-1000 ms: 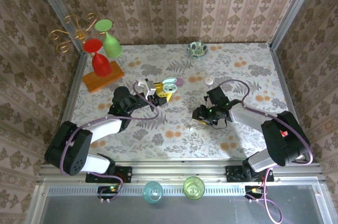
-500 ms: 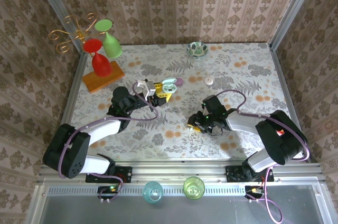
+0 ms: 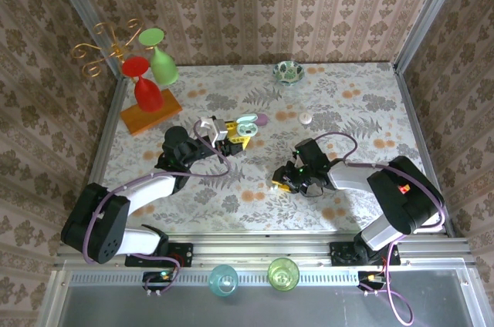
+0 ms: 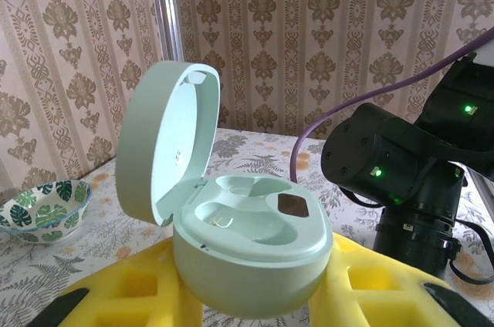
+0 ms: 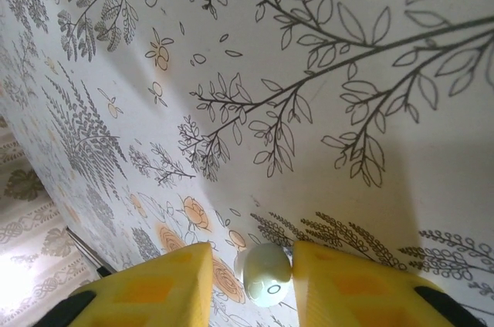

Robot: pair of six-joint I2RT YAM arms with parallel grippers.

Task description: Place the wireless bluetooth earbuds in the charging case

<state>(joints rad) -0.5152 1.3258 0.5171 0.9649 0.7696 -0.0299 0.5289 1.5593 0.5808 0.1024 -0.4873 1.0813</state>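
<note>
My left gripper (image 3: 234,139) is shut on the mint-green charging case (image 4: 247,246), which sits between its yellow fingers (image 4: 123,288). The case lid (image 4: 166,142) stands open and both wells look empty. From above, the case (image 3: 247,124) is left of the table's middle. My right gripper (image 5: 252,261) is low over the tablecloth, jaws open. A pale whitish earbud (image 5: 266,273) lies between them, touching the right finger (image 5: 347,284), with a small gap to the left finger (image 5: 154,288). In the top view the right gripper (image 3: 282,181) is near the table's middle.
A small lilac rounded piece (image 3: 262,119) and a small whitish one (image 3: 306,118) lie beyond the grippers. A patterned bowl (image 3: 288,72) sits at the back edge. Red and green glasses hang from a rack with a wooden base (image 3: 150,117) at the back left. The right arm (image 4: 401,173) looms close beside the case.
My right gripper has slid left and toward the near edge, lowering around the earbud. The left gripper still holds the open case and has barely moved.
</note>
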